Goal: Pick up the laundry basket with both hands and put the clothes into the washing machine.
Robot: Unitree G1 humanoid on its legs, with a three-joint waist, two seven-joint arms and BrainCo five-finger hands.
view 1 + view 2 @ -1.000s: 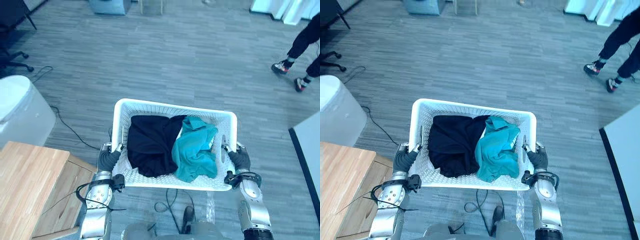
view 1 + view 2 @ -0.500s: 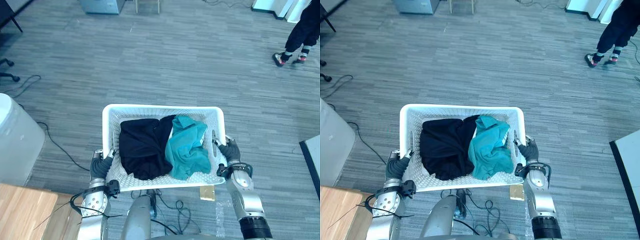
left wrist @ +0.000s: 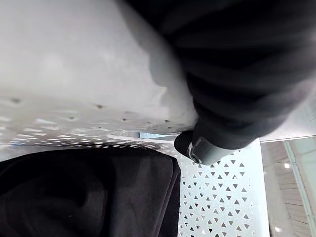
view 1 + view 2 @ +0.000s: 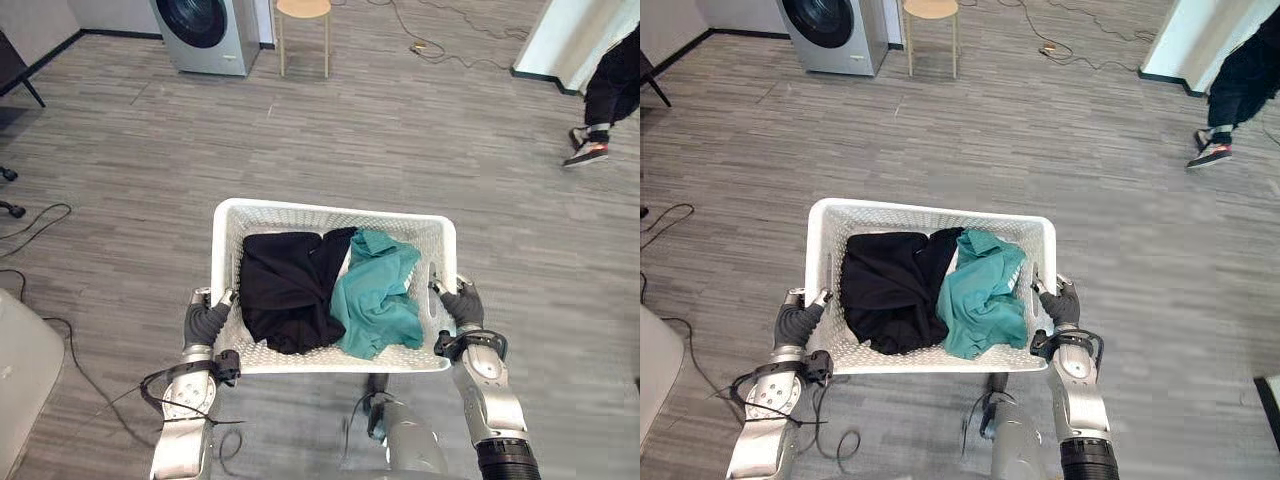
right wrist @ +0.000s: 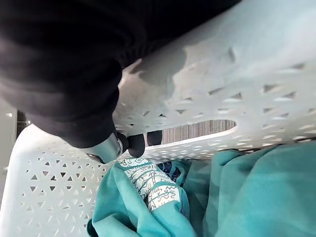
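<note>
white laundry basket (image 4: 330,209) is held off the floor (image 4: 420,140), w/ l. hand (image 4: 205,322) & r. hand (image 4: 462,306) each curled on a side handle slot. black garment (image 4: 285,285) & teal garment (image 4: 375,300) are piled inside (touching). washing machine (image 4: 205,30) is seen well apart, by a stool (image 4: 302,10).

One basket (image 4: 330,208), two garments (image 4: 288,288) (image 4: 375,300), one washing machine (image 4: 205,30), one stool (image 4: 302,8)

The grey wood-plank floor (image 4: 400,150) is carrying a silver front-loading washing machine (image 4: 205,30) and a wooden-topped stool (image 4: 303,10), both standing well ahead of the left hand (image 4: 205,322). A person's black-and-red shoe (image 4: 588,152) is resting far ahead of the right hand (image 4: 462,305), with thin dark cables (image 4: 425,46) trailing near the stool.
</note>
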